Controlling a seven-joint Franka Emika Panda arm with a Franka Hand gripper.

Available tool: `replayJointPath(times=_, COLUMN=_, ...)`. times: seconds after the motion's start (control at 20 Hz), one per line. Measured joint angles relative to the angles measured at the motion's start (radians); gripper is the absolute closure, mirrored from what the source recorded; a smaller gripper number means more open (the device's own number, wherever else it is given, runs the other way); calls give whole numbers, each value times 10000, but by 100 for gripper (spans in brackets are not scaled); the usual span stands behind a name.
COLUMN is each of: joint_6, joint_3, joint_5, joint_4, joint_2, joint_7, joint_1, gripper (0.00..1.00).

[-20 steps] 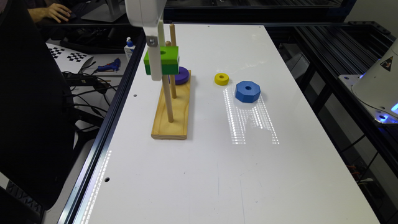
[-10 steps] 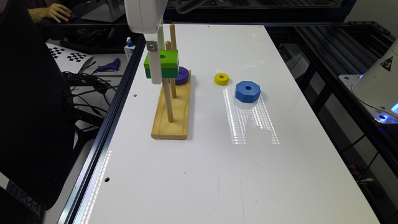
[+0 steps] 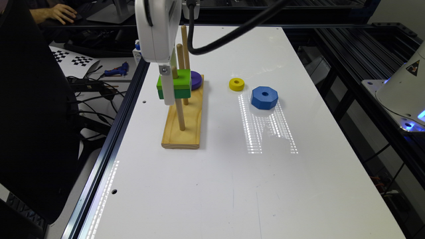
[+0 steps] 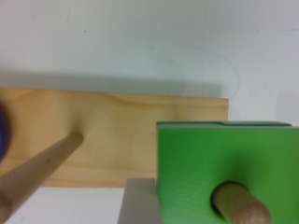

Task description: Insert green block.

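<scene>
The pincer [image 3: 170, 87] is hanging over the wooden base [image 3: 183, 127], closed on the green block [image 3: 175, 84] — one white finger [image 3: 168, 89] is lying flat against the block's near side, and in the wrist view a grey finger [image 4: 136, 201] is pressing on the block's [image 4: 219, 172] edge; the other finger is hidden, so how wide the jaws stand can be read only from the block's width between them. The block is sitting high on the near peg [image 3: 178, 103], well above the base, with the peg's tip poking up through its round hole; in the wrist view the peg end [image 4: 240, 205] is filling that hole. Below the pincer the rest of that peg is running down to the base. Behind the pincer two more pegs are rising from the same base: the middle peg [image 3: 180, 56] bare where it shows, and the far peg [image 3: 185, 46] with a purple disc [image 3: 196, 80] lying round its foot. In the wrist view the middle peg [image 4: 39, 170] is slanting across the base [image 4: 117, 135], with a sliver of purple at the picture's edge. Away from the pincer, toward the exterior view's right, a yellow ring [image 3: 236, 84] and a blue octagon [image 3: 264, 97] are lying flat on the white table [image 3: 232, 186], near each other but apart — both well clear of the base. A person's hand [image 3: 59, 12] is resting at a desk beyond the table.
</scene>
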Motion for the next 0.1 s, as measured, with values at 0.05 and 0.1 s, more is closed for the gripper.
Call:
replayJointPath(times=0.05, joint_6=0, joint_3=0, joint_5=0, joint_4=0, joint_2=0, joint_7=0, joint_1=0, gripper=100)
replayJointPath(times=0.1, joint_6=0, joint_3=0, joint_5=0, joint_4=0, joint_2=0, joint_7=0, joint_1=0, gripper=100)
